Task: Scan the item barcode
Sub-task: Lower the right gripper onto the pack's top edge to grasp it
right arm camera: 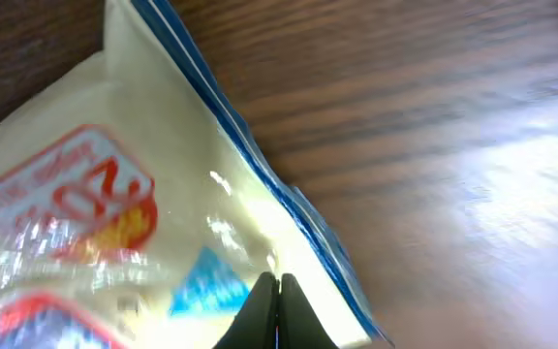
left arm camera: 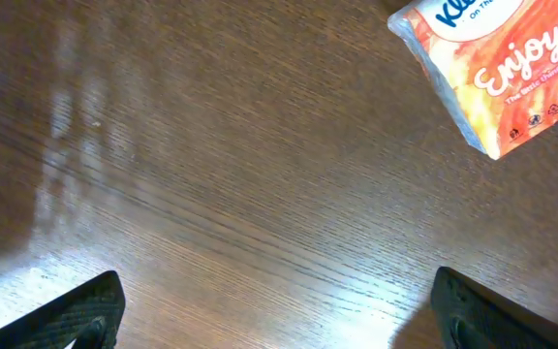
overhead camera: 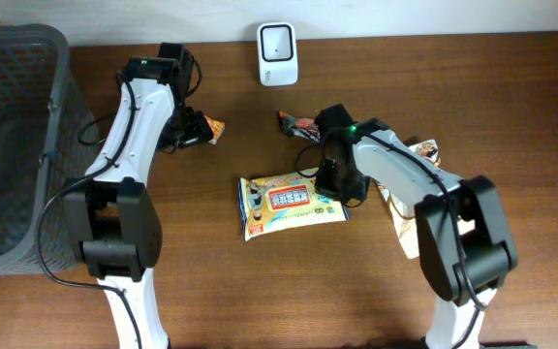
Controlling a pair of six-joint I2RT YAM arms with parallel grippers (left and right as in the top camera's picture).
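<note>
A flat white and yellow packet with a blue edge and red print lies at the table's middle. My right gripper stands over its right end. In the right wrist view the packet fills the left side, and the right gripper is shut, tips down on the glossy film near the blue edge; I cannot tell whether any film is pinched. The white scanner stands at the back centre. My left gripper is at the back left, open over bare wood, with nothing between its fingers.
A small orange and white tissue pack lies just ahead of the left gripper, seen in the overhead view as the orange pack. A dark wrapped snack lies behind the right arm. Another packet lies partly under that arm. A grey basket fills the left edge.
</note>
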